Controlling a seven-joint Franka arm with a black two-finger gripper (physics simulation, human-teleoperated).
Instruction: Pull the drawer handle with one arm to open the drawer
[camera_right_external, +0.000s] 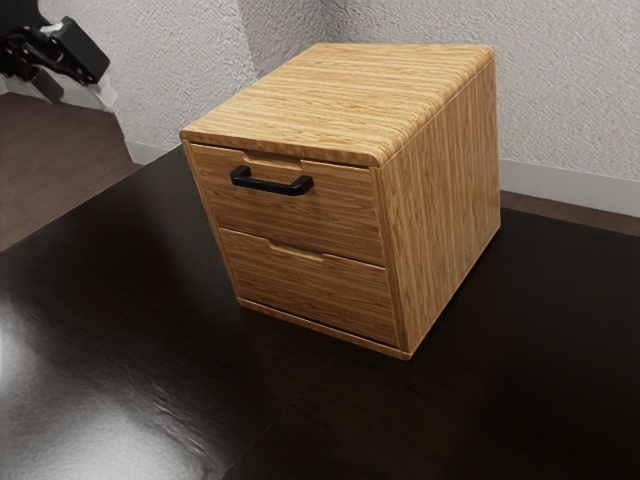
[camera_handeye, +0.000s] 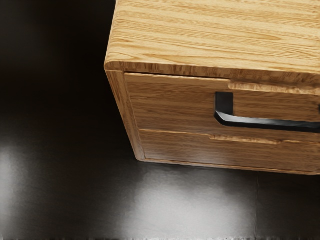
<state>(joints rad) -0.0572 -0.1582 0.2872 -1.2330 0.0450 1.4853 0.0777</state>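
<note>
Your wooden drawer (camera_right_external: 290, 205) looks shut, its black handle (camera_right_external: 271, 184) free; gripper (camera_right_external: 48, 52) well apart at ten o'clock, can't tell if open

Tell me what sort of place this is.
Likely a plain indoor room, home or office style: a dark glossy table carries a small wooden two-drawer cabinet, with white textured walls and a baseboard behind it and brown floor beyond.

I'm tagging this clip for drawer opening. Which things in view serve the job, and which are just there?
For the job: black handle, top drawer that carries it, gripper.
Just there: lower drawer, cabinet shell, dark table, wall.
</note>
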